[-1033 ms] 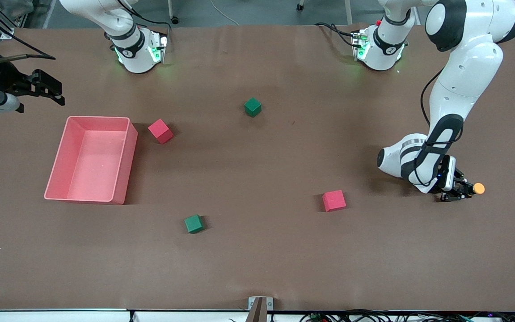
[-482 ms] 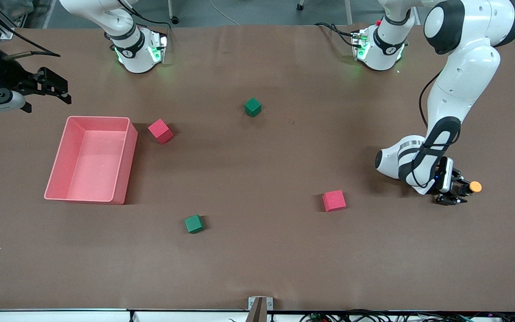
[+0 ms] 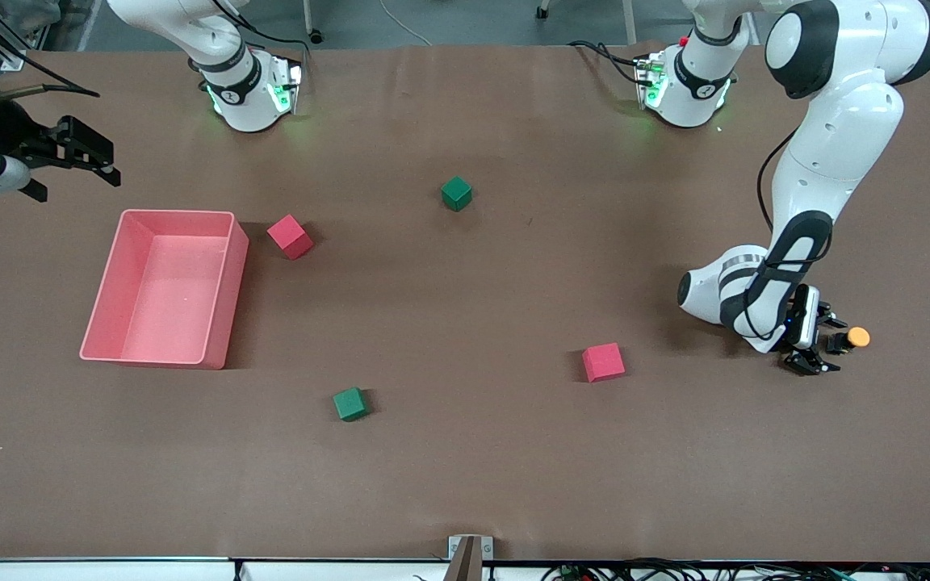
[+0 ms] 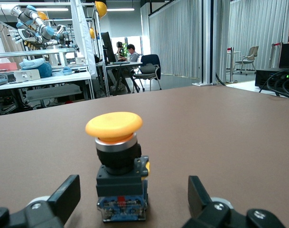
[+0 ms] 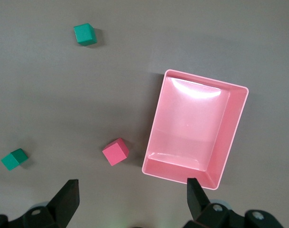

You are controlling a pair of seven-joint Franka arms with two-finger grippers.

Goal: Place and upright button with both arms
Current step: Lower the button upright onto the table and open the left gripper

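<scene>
The button (image 3: 854, 338), with a black body and round orange cap, stands upright on the brown table near the left arm's end. In the left wrist view it (image 4: 119, 161) stands cap up between the fingers. My left gripper (image 3: 824, 345) is low at the table, open, with a finger on each side of the button's base and a gap to each; it (image 4: 130, 199) holds nothing. My right gripper (image 3: 98, 157) is open and empty, up in the air over the right arm's end of the table, beside the pink bin (image 3: 162, 355); it also shows in its own wrist view (image 5: 130, 199).
A red cube (image 3: 289, 236) lies beside the bin, a green cube (image 3: 456, 194) near mid-table. Another red cube (image 3: 603, 361) and a green cube (image 3: 349, 403) lie nearer the front camera. The right wrist view shows the bin (image 5: 229, 137), a red cube (image 5: 116, 152) and two green cubes.
My left gripper opened, let go of the button and drew back a little; the button now stands on the table. My right gripper shifted slightly.
</scene>
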